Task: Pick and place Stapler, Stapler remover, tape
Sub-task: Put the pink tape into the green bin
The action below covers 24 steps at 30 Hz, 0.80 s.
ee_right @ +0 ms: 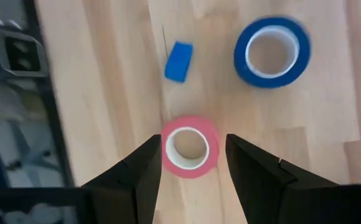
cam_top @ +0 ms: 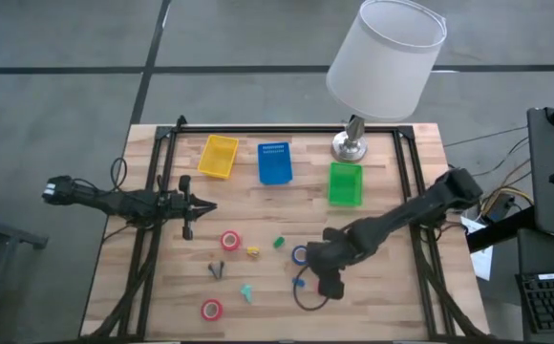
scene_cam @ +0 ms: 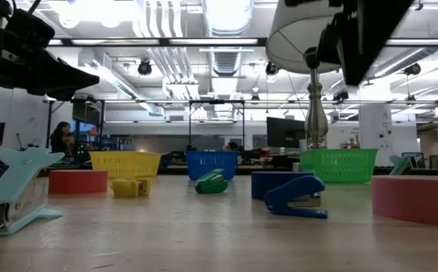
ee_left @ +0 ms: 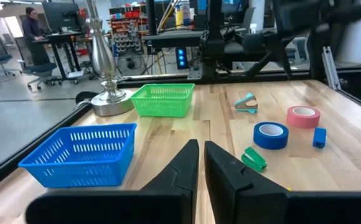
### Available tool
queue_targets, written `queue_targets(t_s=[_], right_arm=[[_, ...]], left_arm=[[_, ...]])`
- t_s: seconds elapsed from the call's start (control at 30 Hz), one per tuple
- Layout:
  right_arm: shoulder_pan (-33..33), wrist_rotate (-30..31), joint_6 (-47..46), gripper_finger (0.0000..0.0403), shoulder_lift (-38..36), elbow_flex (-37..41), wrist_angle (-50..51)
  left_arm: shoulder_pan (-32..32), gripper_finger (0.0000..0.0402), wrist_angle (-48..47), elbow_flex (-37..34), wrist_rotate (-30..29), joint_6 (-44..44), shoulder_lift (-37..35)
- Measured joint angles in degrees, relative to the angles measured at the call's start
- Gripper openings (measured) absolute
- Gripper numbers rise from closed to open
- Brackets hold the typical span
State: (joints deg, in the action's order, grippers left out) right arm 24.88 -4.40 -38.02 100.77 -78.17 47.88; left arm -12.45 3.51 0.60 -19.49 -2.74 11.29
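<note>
My right gripper (ee_right: pixel 193 155) hangs open over the table's near middle, pointing steeply down. Its fingers stand on either side of a red tape roll (ee_right: pixel 190 147) that lies flat on the wood, and they touch nothing. A blue tape roll (ee_right: pixel 272 51) and a small blue stapler (ee_right: pixel 178 61) lie just beyond. Two more red rolls (cam_top: pixel 230 241) (cam_top: pixel 211 309) lie to the left. A yellow stapler (cam_top: pixel 252 252), a green stapler (cam_top: pixel 279 243), a teal staple remover (cam_top: pixel 246 291) and a dark one (cam_top: pixel 217 270) lie between them. My left gripper (cam_top: pixel 199 206) waits shut at the left, level and empty.
Three baskets stand along the far side: yellow (cam_top: pixel 218 156), blue (cam_top: pixel 275 162) and green (cam_top: pixel 345 183). A lamp's base (cam_top: pixel 350 145) stands beside the green one, and its white shade (cam_top: pixel 384 55) overhangs the far edge. A black cable loop (cam_top: pixel 306 302) lies near my right gripper.
</note>
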Motion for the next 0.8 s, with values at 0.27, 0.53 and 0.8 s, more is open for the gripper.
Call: queue_targets(t_s=[0.27, 0.53, 0.8], right_arm=[[0.8, -0.6, 1.6, 0.0160, 5.2, 0.2, 1.5], [1.0, -0.6, 3.0, 0.0165, 6.5, 2.9, 0.0], [1.1, -0.3, 2.4, 0.0167, 7.8, 4.4, -5.2]], left_arm=[[0.0, 0.0030, 0.1, 0.0, 0.1, 1.4, 0.0], [0.0, 0.0030, 0.2, 0.0, 0.1, 1.8, 0.0], [0.0, 0.0030, 0.3, 0.0, 0.1, 1.8, 0.0]])
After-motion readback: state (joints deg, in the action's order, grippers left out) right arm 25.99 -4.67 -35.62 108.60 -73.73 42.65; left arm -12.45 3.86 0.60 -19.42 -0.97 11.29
